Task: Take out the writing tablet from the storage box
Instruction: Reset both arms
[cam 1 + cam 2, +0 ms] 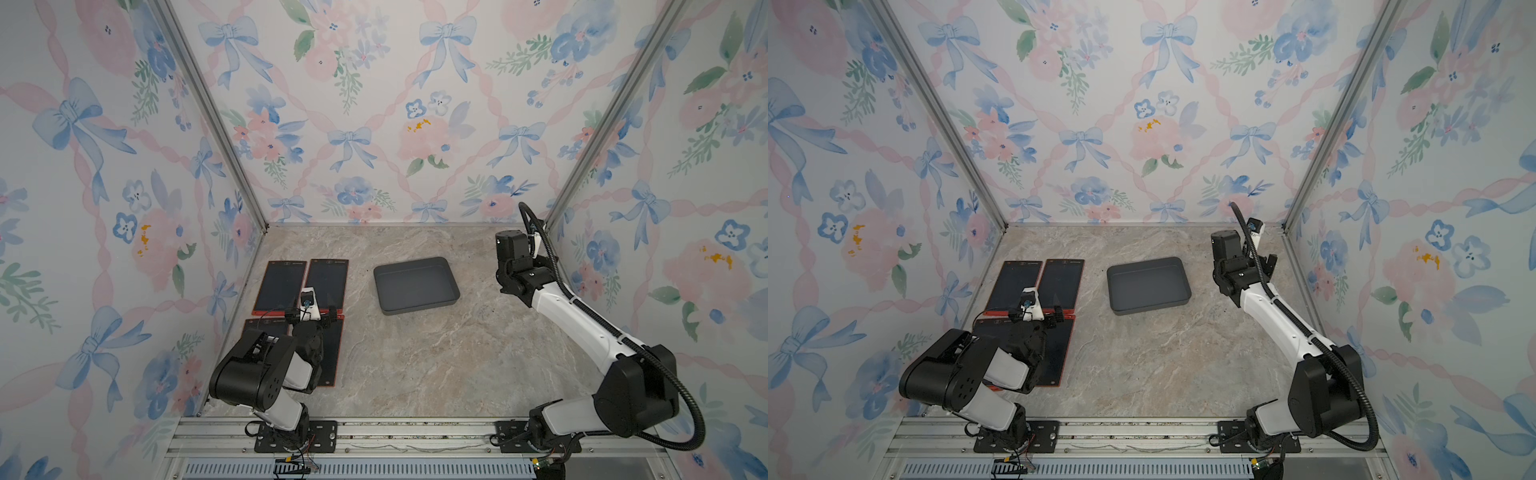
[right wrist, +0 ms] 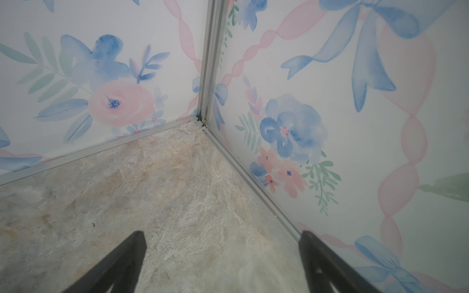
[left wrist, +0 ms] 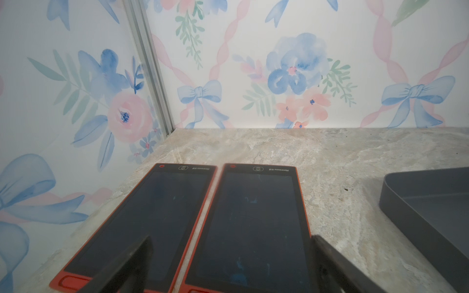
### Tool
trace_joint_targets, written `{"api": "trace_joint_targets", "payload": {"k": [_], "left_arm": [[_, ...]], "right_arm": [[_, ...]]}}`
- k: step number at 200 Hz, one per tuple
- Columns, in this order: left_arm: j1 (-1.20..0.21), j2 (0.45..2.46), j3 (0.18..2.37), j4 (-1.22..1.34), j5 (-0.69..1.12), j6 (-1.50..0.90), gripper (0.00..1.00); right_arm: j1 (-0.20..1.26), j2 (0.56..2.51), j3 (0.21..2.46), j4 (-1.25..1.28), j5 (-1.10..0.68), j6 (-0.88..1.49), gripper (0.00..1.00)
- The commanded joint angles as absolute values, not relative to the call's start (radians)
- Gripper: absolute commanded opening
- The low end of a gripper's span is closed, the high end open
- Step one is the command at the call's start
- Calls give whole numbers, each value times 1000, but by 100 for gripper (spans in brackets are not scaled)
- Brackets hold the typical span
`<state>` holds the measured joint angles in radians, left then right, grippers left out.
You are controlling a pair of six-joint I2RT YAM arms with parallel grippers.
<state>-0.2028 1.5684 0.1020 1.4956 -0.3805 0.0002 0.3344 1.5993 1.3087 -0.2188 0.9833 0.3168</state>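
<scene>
Three white walls papered with watercolour blue bows, pink ribbons and flowers point(image 1: 374, 124) enclose a beige-grey marble-patterned tabletop point(image 1: 436, 353). Silver aluminium posts point(image 1: 210, 112) run up both rear corners. Ribbed silver aluminium rails point(image 1: 415, 432) border the tabletop's front edge. The light is soft and even.

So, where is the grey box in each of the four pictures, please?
Both top views: the box sits just below the picture's centre, empty.
Left wrist: only one corner of it shows, at the right edge of the picture.
Right wrist: not in it.
Shared landmark: the far tablet nearest the box, seen in both top views and the left wrist view.
</scene>
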Motion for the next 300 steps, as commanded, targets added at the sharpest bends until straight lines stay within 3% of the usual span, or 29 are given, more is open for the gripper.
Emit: {"api": "trace_joint_targets", "payload": {"k": [1,86,154,241,300], "left_arm": [[-196,1574,124,1517,-371,3,98],[-134,1566,177,1397,-344,-67,98],[-135,1561,174,1399,-345,-67,98],[-134,1560,172,1399,-342,-69,98],[-135,1561,172,1399,-342,-69,98]], "right_arm": [[356,1633,1276,-122,1036,264,97],[350,1643,1144,118,1045,163,97],[242,1484,1013,95,868,176,97],[113,1329,886,69,865,172,97],[67,1349,689,425,779,76,97]]}}
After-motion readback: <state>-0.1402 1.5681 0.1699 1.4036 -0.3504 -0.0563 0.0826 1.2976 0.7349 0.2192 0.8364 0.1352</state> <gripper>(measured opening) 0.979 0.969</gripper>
